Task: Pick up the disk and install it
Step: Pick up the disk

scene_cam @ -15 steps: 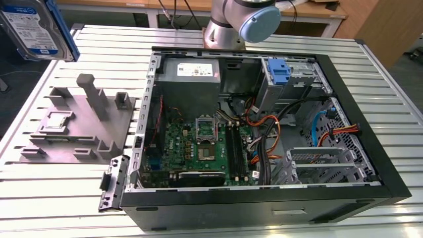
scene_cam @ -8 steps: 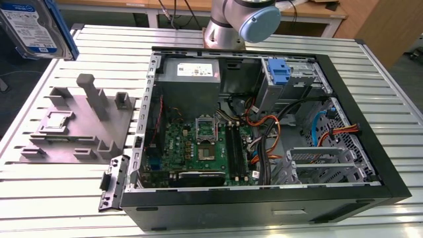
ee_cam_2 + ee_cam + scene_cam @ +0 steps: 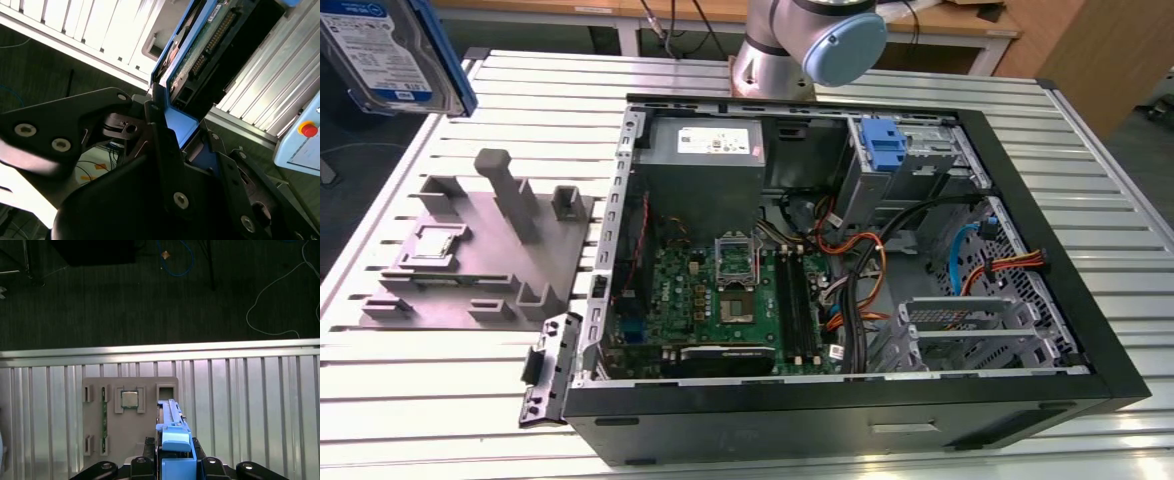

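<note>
The disk (image 3: 387, 50), silver-grey with a white-and-blue label and a blue bracket, hangs in the air at the exterior view's upper left, above the table's far corner. In the first wrist view the disk (image 3: 172, 432) shows edge-on above the grey fixture plate (image 3: 130, 415), with my gripper (image 3: 175, 462) shut on its blue bracket. The second wrist view shows the disk's (image 3: 200, 45) circuit-board side and connector, with the black fingers (image 3: 160, 135) of the gripper (image 3: 182, 137) clamped on the bracket's end.
An open computer case (image 3: 1067, 300) lies on the slatted metal table (image 3: 440, 400), with a grey power-supply box (image 3: 707, 140), an upright blue carrier (image 3: 883, 145), a motherboard (image 3: 720, 300) and a metal drive cage (image 3: 974, 330). The grey fixture (image 3: 480, 250) sits to its left. The arm's base (image 3: 807, 40) stands behind.
</note>
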`<state>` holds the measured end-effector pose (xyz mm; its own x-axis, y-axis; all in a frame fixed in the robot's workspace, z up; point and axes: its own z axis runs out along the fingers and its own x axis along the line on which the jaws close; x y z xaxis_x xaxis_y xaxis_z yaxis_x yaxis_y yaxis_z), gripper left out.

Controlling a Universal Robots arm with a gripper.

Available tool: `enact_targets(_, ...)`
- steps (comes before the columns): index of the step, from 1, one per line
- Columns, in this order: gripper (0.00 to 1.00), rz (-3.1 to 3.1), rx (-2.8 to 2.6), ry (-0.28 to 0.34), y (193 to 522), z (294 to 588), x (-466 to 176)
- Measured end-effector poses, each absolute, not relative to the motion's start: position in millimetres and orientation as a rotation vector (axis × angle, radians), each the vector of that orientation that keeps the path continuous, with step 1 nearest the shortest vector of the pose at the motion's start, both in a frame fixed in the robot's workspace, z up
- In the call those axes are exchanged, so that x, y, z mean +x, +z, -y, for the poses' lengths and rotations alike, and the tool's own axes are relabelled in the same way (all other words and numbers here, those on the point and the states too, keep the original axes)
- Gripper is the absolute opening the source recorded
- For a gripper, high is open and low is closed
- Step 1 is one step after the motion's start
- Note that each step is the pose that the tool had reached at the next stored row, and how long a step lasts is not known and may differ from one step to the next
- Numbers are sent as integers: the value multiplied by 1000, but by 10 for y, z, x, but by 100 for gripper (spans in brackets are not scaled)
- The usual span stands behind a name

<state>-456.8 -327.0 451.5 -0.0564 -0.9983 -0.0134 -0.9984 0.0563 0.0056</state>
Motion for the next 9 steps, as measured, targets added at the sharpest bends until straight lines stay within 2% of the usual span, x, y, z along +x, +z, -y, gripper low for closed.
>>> enact_targets(9,36,-2279,-2154,21,4536,3270,-4568)
